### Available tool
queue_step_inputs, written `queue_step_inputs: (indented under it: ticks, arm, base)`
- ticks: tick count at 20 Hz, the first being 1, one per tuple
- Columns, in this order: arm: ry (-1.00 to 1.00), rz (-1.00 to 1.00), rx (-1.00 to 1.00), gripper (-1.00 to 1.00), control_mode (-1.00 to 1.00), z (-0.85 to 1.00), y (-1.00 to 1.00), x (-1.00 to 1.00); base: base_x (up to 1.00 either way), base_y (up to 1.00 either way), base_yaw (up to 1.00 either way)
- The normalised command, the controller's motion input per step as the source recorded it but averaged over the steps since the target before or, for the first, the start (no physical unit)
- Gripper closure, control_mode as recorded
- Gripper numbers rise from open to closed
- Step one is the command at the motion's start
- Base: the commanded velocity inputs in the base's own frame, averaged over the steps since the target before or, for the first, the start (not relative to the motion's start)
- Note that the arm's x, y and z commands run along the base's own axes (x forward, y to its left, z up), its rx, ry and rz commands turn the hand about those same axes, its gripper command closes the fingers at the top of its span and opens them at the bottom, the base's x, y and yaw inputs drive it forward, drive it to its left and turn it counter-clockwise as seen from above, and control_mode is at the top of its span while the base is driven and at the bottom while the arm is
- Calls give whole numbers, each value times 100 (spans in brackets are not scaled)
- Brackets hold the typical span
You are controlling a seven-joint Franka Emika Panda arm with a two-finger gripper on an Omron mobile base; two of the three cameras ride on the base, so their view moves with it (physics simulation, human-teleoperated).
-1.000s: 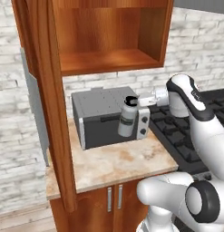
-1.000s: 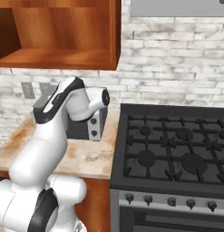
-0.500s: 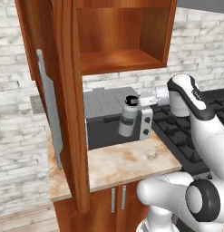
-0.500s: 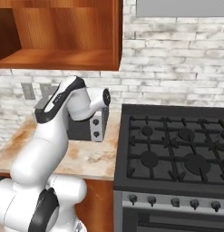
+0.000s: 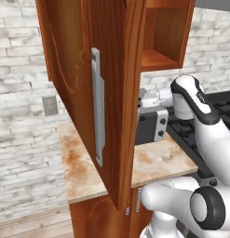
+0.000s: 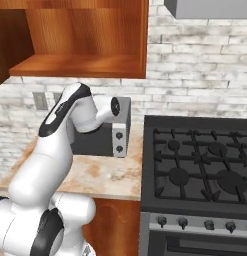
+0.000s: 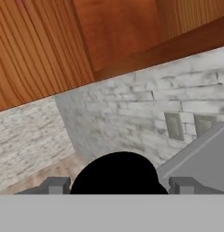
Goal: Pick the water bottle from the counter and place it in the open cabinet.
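- Centrally in the hand view, the black cap of the water bottle (image 7: 119,174) sits between the two grey finger tips of the gripper (image 7: 119,185), which stand close against either side of it, so the claw is clamped on the bottle.
- Above the cap, the hand view shows the wooden underside of the open cabinet (image 7: 131,31), then the pale brick wall (image 7: 131,104), with two outlet plates (image 7: 186,126) at right.
- From the left base view, the cabinet door (image 5: 88,93) with its long silver handle (image 5: 98,107) swings wide across the foreground and hides the gripper and bottle; the arm (image 5: 200,111) reaches behind its edge.
- Behind the door edge stands a grey box-shaped appliance (image 5: 153,126) on the counter (image 5: 153,160).
- From the right base view, the arm (image 6: 70,115) bends in front of the appliance (image 6: 120,132), below the bare cabinet shelf (image 6: 80,65); the bottle is held above the counter (image 6: 105,175), under the cabinet.
- To the right lies a black gas stove (image 6: 200,170).
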Motion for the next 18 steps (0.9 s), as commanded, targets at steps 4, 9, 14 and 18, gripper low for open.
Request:
queue_step_inputs:
  ticks: [4, 9, 14, 18]
  arm:
    - [-10, -19, 0, 100, -100, 77, 13, 0]
    - [-22, -20, 0, 100, -100, 87, 6, -3]
    - [-20, -25, 0, 100, -100, 85, 0, -17]
    - [-8, -30, 2, 100, -100, 95, 0, -25]
  base:
    - [0, 0, 0]
    - [0, 0, 0]
    - [0, 0, 0]
    - [0, 0, 0]
